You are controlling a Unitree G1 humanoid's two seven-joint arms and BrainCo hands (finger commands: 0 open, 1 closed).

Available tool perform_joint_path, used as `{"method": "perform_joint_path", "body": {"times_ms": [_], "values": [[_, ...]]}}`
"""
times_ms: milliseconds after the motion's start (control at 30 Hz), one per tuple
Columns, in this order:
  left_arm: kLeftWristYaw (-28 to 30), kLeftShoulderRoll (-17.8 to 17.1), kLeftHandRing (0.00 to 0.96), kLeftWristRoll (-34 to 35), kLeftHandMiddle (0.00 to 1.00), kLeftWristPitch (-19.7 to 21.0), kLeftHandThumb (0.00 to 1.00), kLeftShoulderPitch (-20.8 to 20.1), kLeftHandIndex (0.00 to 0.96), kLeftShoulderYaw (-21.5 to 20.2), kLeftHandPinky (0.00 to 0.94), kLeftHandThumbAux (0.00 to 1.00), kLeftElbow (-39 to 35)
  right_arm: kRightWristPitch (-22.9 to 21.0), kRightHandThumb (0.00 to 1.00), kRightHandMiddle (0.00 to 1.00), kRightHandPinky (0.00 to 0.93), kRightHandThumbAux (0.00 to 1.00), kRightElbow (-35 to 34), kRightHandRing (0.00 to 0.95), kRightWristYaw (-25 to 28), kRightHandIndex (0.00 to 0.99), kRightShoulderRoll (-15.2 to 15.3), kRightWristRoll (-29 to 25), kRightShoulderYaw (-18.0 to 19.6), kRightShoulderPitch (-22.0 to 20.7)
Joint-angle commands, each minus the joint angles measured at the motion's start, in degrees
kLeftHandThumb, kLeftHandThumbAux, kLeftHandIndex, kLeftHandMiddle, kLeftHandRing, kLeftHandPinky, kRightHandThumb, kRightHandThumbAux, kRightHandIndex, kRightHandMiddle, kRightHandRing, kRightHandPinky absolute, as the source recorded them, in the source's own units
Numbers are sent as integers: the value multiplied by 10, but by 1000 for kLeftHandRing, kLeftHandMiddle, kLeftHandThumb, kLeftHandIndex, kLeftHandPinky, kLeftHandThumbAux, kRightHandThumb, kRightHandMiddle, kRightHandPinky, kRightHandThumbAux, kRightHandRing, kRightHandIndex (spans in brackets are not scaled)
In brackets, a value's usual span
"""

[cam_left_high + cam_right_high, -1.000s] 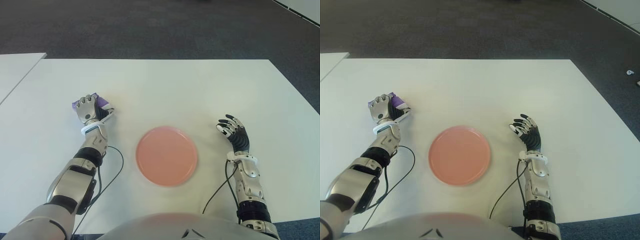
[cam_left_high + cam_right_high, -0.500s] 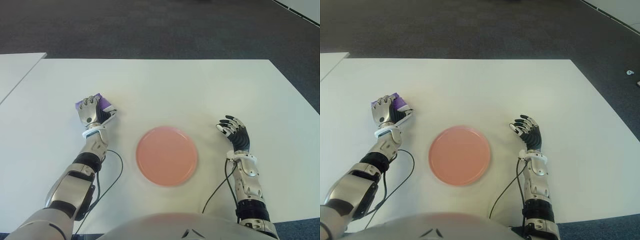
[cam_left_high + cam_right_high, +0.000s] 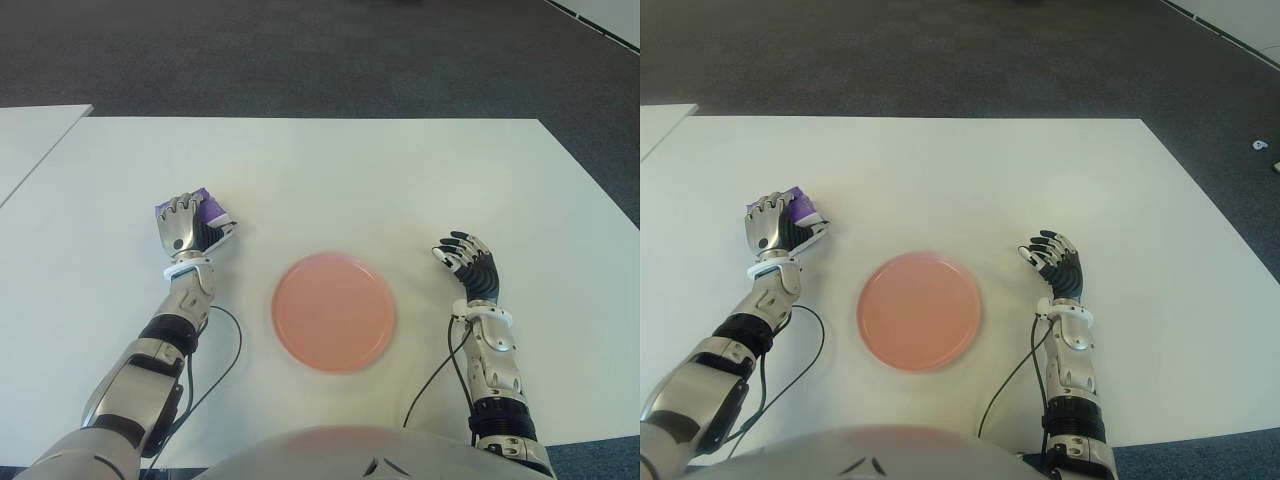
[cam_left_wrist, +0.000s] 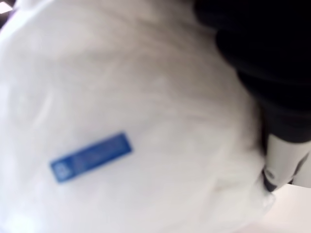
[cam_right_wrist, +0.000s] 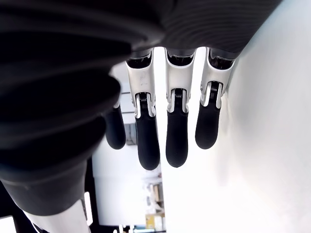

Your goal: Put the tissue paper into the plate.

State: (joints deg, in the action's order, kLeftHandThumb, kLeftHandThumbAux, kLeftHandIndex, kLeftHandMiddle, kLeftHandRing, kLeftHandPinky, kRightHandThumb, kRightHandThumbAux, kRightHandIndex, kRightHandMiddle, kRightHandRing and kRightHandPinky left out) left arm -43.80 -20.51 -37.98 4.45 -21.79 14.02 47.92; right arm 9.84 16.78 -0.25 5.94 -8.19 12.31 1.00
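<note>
1. Under our left hand (image 3: 183, 228), on the white table (image 3: 330, 180), sits the tissue paper (image 3: 207, 208) — a purple-and-white pack, with only its far edge and right side peeking out past the knuckles.
2. Left hand state: fingers curled down over the pack. The left wrist view is filled with white wrapper bearing a small blue label, so we judge the hand is gripping it. Whether the pack is lifted off the table we cannot tell.
3. To the right of that hand, and nearer to us, lies the pink plate (image 3: 333, 312). It holds nothing, and it is apart from the hand and the pack.
4. Right hand (image 3: 469, 268) shows on the far side of the plate from the left hand, just off its right rim. It is idle, fingers loosely extended and a little bent, holding nothing; the right wrist view shows bare fingers (image 5: 176, 141).
5. Progress as we judge it: the grasp looks made. Nothing is delivered yet.
6. Left to do: raise the pack, carry it rightward over the plate, lower, release.
</note>
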Motion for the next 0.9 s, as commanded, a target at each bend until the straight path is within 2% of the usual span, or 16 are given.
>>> {"method": "perform_joint_path", "body": {"times_ms": [33, 400, 700, 833, 900], "values": [[30, 4, 528, -4, 530, 18, 1000, 29, 465, 16, 379, 656, -17, -26, 340, 439, 368, 843, 31, 418, 0, 334, -14, 1, -4, 25], [54, -11, 532, -24, 516, 57, 1000, 49, 420, 21, 414, 655, -112, -32, 388, 442, 362, 847, 24, 423, -2, 348, -21, -3, -4, 27], [60, -23, 535, -44, 515, 68, 1000, 62, 411, 21, 429, 655, -170, -34, 404, 444, 361, 841, 23, 423, -7, 345, -23, 2, -5, 27], [93, -31, 536, -61, 516, 99, 1000, 70, 409, 19, 427, 655, -261, -30, 396, 443, 360, 841, 34, 422, -5, 338, -22, 3, -5, 23], [103, -35, 533, -69, 515, 108, 1000, 74, 407, 19, 425, 656, -284, -29, 392, 444, 357, 843, 37, 422, -5, 333, -22, 3, -5, 22]]}}
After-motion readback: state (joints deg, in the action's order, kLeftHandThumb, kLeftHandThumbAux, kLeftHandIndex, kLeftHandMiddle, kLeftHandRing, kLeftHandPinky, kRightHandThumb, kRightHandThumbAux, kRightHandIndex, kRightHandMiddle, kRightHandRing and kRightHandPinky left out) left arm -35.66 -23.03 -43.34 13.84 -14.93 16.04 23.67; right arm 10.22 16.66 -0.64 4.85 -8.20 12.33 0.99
